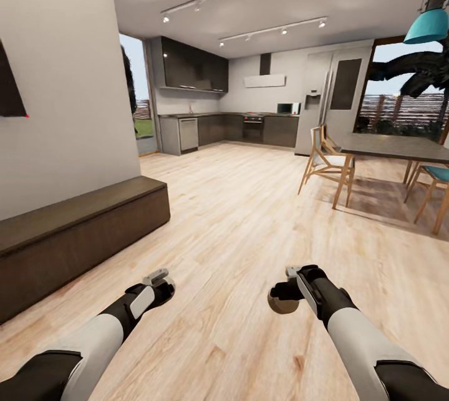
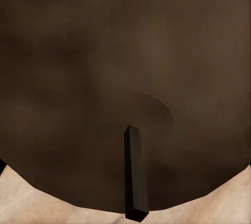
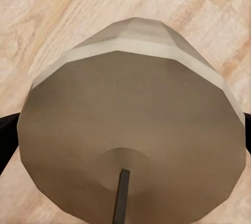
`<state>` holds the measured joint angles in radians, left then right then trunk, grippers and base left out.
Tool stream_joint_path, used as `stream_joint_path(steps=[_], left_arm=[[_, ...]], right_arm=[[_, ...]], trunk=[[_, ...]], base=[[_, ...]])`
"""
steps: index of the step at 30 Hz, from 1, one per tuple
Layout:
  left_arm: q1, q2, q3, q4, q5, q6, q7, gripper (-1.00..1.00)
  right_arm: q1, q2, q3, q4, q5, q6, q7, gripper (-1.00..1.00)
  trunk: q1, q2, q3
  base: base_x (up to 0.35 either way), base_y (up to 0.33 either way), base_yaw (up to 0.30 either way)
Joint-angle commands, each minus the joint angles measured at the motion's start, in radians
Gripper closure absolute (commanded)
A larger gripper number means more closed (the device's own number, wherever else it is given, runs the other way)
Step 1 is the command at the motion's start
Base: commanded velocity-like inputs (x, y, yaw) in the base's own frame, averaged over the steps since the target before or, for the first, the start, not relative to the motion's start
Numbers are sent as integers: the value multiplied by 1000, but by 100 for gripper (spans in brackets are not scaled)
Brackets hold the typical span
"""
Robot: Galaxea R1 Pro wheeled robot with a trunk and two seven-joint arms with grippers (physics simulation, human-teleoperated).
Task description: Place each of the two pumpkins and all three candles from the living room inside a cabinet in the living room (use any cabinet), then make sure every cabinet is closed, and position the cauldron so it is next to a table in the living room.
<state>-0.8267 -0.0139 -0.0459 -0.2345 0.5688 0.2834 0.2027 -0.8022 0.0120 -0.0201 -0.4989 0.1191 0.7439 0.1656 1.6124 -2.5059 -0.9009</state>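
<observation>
Standing on pale wood-plank flooring (image 1: 249, 220) in an open room, kitchen at the far end, both arms reaching forward and low.

Right gripper (image 1: 282, 299) clenched on a stubby beige-tan cylindrical candle (image 1: 284, 305), held above the floor, well clear of any furniture. Seen up close from the right wrist: the same candle (image 3: 130, 130) end-on, flat top toward the lens, small dark wick (image 3: 121, 195) rising from a shallow dip at the centre, plank floor behind it.

Left gripper (image 1: 163, 284) also low over the floor, near the end of the long, low, dark brown wooden cabinet (image 1: 75, 232) set against the grey wall on the left; door panels flush, looking closed. From the left wrist: a shadowed brown round face (image 2: 120, 88) right against the camera, with a dark wick (image 2: 135, 174) standing from a central dip — probably a second candle gripped there, though too dark and too close to be sure, and the fingers themselves hidden, so cannot tell whether clamped or loose.

Farther off on the right, a tall dark-topped dining table (image 1: 399, 146) with light wooden chairs (image 1: 327, 164), under a teal pendant lamp (image 1: 426, 24).
</observation>
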Motion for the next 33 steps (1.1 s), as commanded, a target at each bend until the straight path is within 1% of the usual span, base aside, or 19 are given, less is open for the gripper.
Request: stream_joint_path(steps=[1, 7, 27, 33], left_arm=[[0, 0, -5, -1, 8, 4, 7, 100], [0, 0, -5, 17, 9, 3, 6, 100], [0, -5, -5, 20, 7, 3, 6, 100], [0, -5, -5, 20, 7, 3, 6, 100]], right_arm=[[0, 0, -2, -2, 10, 5, 6, 100], [0, 0, -1, -1, 11, 5, 6, 100], [0, 0, -1, 0, 13, 5, 4, 100], [0, 0, -1, -1, 13, 5, 3, 100]], trunk=[[-1, 0, 1], [-3, 1, 15], [-12, 6, 62], [-35, 48, 74]], base=[[-4, -5, 159], [-1, -2, 158], [0, 0, 153], [0, 0, 106]])
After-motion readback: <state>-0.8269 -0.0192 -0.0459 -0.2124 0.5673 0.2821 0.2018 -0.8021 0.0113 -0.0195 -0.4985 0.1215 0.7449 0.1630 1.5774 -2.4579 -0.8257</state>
